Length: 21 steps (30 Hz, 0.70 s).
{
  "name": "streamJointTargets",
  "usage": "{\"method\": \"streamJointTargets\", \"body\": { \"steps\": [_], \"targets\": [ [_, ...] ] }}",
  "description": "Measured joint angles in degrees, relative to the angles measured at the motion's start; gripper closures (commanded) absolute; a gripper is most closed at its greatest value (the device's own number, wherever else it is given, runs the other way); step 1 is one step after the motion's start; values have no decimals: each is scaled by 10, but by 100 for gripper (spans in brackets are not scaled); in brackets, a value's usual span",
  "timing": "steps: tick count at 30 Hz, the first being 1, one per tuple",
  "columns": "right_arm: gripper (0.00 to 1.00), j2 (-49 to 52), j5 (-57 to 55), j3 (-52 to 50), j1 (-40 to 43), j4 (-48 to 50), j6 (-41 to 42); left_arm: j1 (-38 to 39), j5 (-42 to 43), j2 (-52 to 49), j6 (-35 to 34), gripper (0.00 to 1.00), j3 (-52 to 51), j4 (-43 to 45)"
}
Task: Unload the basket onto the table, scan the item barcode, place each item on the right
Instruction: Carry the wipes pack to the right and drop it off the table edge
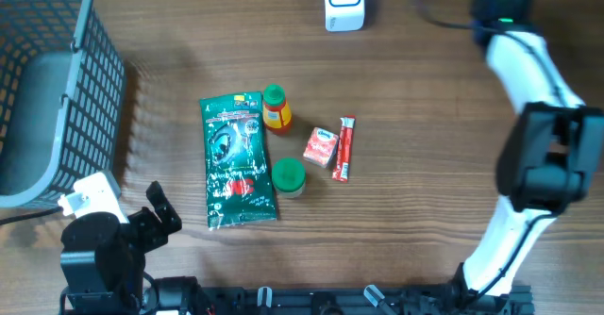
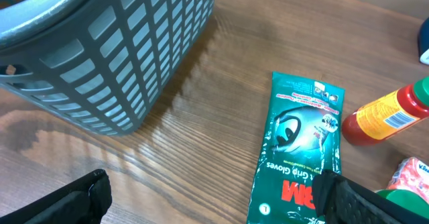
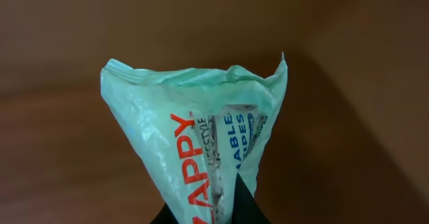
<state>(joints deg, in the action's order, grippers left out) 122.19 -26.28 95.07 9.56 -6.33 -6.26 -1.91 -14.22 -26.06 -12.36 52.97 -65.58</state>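
Right gripper (image 3: 224, 210) clamped on a wipes packet (image 3: 201, 137); left gripper (image 2: 214, 200) idle with jaws wide apart.

The pale green packet, lettered "ZAPPY", sticks up out of the right fingers above the wooden table (image 1: 425, 98), at its right side; the overhead view hides it under the arm. The left gripper hovers near the gloves packet (image 1: 236, 159), beside the grey basket (image 1: 57, 98). A sauce bottle (image 1: 275, 107), a green-lidded jar (image 1: 288, 175), a small red-and-white packet (image 1: 321, 148) and a red stick pack (image 1: 344, 148) lie mid-table.
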Motion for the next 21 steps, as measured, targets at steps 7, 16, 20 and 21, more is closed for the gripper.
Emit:
{"method": "streamJointTargets", "body": {
  "steps": [7,16,20,21],
  "targets": [
    [96,0,-7,-3,175,-52,0,0,0,0,0,0,0,0],
    [96,0,44,-9,292,-81,0,0,0,0,0,0,0,0],
    [95,2,59,-9,318,-100,7,0,0,0,0,0,0,0],
    [96,4,66,-9,324,-104,10,0,0,0,0,0,0,0]
  ]
}}
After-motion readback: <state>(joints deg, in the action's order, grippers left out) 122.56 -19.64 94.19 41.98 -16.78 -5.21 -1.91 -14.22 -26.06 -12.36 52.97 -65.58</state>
